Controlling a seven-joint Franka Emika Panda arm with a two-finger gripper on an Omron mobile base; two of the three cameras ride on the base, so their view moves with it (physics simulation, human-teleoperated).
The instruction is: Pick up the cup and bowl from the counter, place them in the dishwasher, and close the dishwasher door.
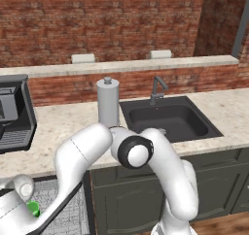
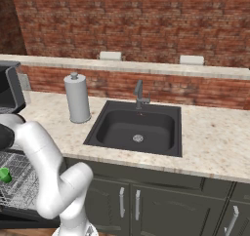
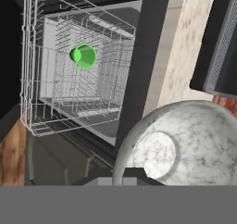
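The pale grey-white marbled bowl (image 3: 185,144) sits right in front of the hand, over the edge of the beige counter (image 3: 185,47). My gripper (image 3: 124,174) is shut on the bowl's near rim. The green cup (image 3: 83,56) stands upright in the white wire rack (image 3: 34,107) of the open dishwasher. The base views show the cup (image 1: 33,209) (image 2: 5,175) in the pulled-out rack (image 1: 65,207) (image 2: 22,179) under the counter (image 1: 63,125). The dishwasher door (image 3: 53,160) hangs open below the rack.
A black coffee machine (image 1: 14,112) (image 3: 222,42) stands on the counter at the left, above the dishwasher. A tall grey lidded canister (image 1: 108,103) (image 2: 77,98) stands beside the black sink (image 1: 168,117) (image 2: 136,125). Dark grey cabinet doors (image 2: 132,201) run below.
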